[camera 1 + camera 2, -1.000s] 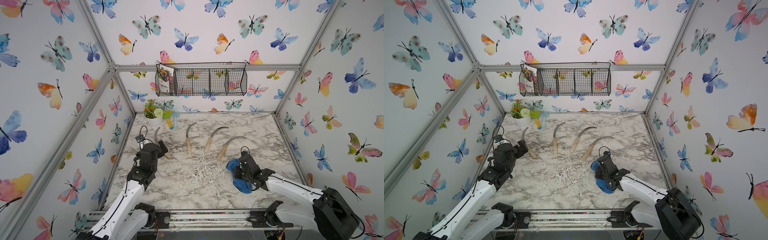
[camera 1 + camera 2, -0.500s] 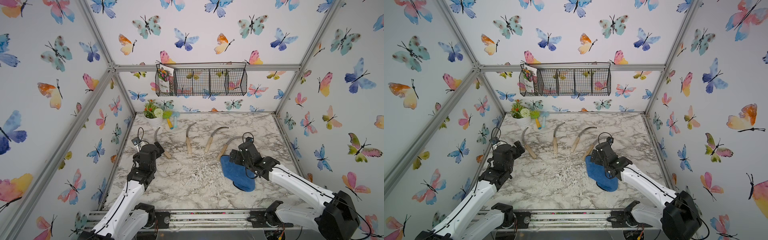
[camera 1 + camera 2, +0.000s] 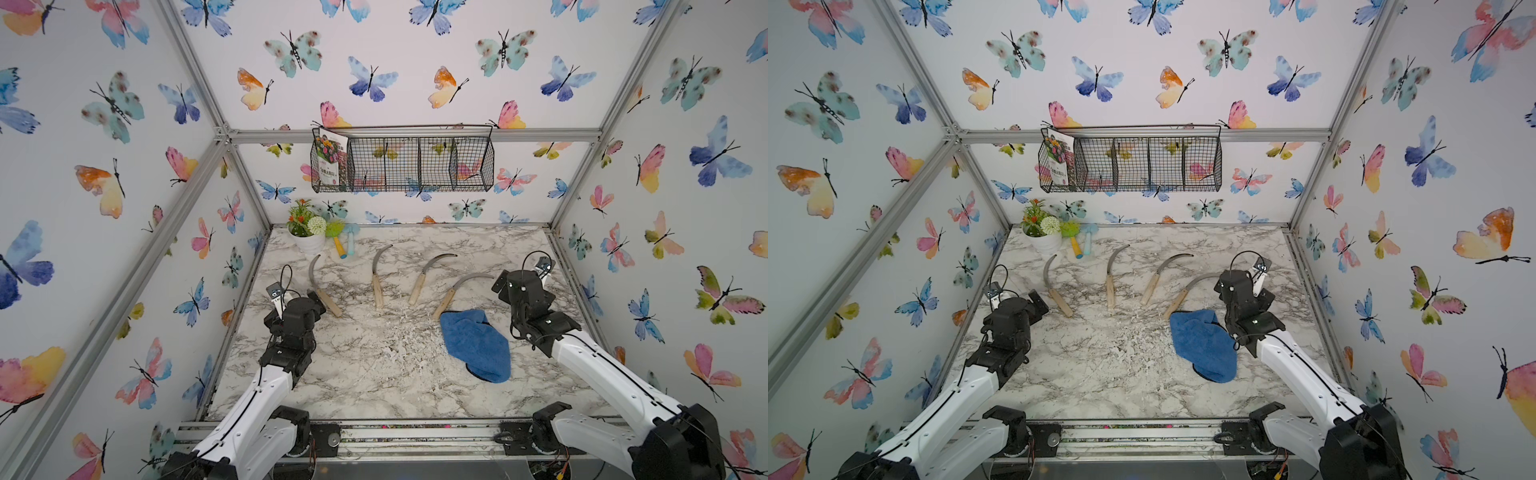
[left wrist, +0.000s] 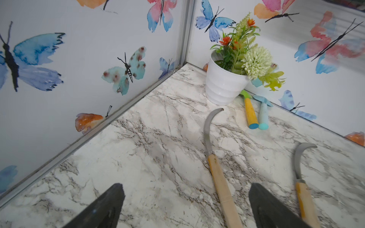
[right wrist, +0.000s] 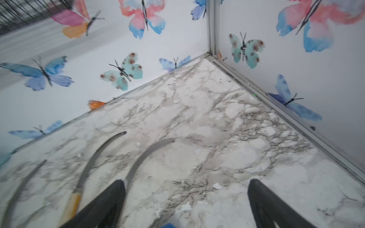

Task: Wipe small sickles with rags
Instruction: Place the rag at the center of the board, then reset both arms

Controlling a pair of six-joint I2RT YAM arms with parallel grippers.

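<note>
Rag [image 3: 476,345] lies flat on the desk [image 3: 374,395], free of both hands. In a top view the right arm [image 3: 1246,324] covers its right edge. The right wrist view is motion-smeared and shows it only as a blue sliver at the frame edge.

Closest sickle [image 3: 444,303]: handle butt meets the rag's far-left corner, can't tell if it's tucked under. The other three small sickles [image 3: 376,278] lie in a row further left of the rag, apart from it. Left wrist view cuts off two of their handles.

Fingertips are hard to make out in both top views; the wrist views settle it:
- Right hand [image 5: 186,187]: just beside the rag's far-right side, fingers spread wide, empty.
- Left hand [image 4: 186,189]: well left of the rag, by the furthest sickle's handle, also spread wide, empty.

Rag is fluffy blue terry with a rounded mitten outline and one fold ridge. Blades are thin curved grey metal, handles short pale wood. Desk is marble-print, with white flakes [image 3: 386,336] scattered just left of the rag.
</note>
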